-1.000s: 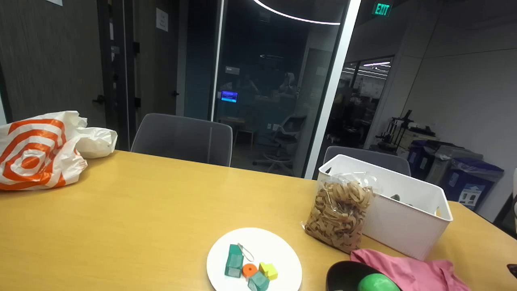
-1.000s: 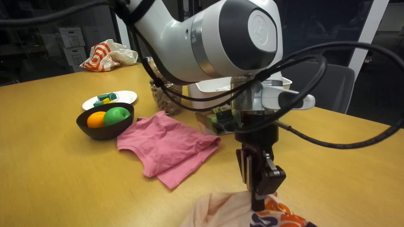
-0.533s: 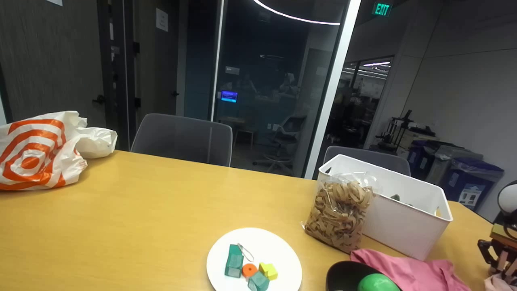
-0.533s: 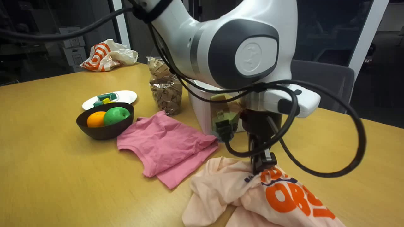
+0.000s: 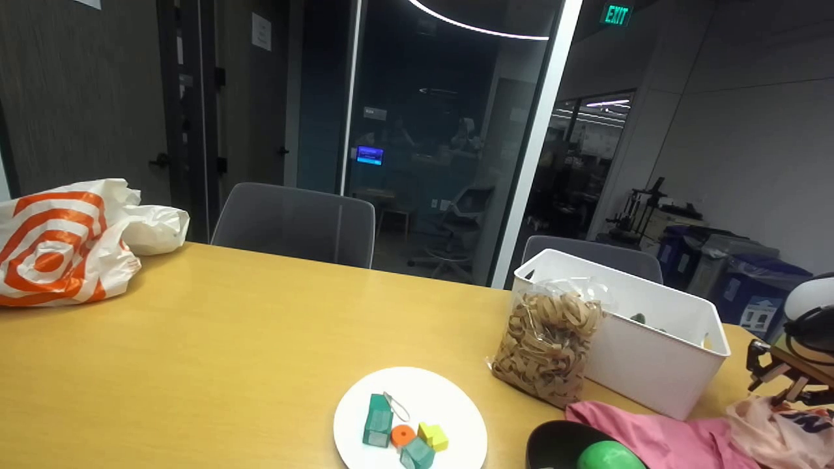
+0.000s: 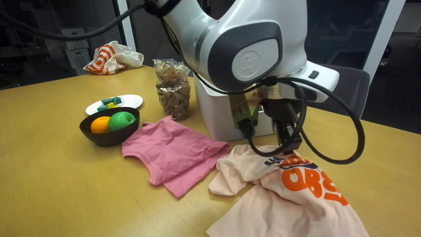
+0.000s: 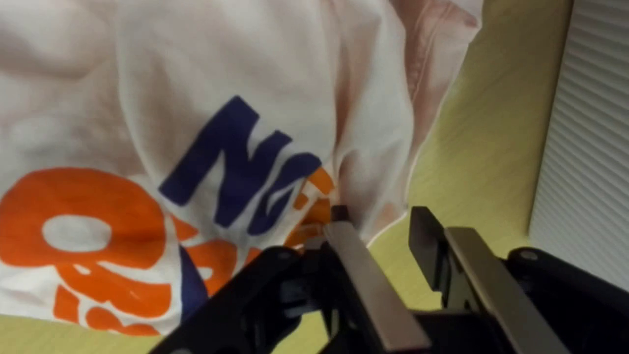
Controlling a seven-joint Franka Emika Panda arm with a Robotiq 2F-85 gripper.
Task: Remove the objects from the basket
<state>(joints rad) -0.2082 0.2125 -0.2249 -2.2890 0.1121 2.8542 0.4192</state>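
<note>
Now the pale peach-pink cloth (image 6: 286,210) with orange and navy lettering (image 7: 137,216) lies rumpled on the yellow bench (image 6: 98,184), outside the white rectangular plastic basket (image 6: 215,121) and closer to it than a second ago. One end sits just beside the magenta-pink folded cloth (image 6: 174,148), which keeps its place. The black two-fingered pincer (image 7: 379,214), seemingly pinching the peach cloth a second ago, stands partway apart and holds nothing (the wrist view shows bench through the gap). In an exterior view, far more peach cloth (image 5: 769,433) shows at the right edge than half a second ago. The round black bowl (image 6: 108,139) and round white plate (image 5: 453,398) stay put.
</note>
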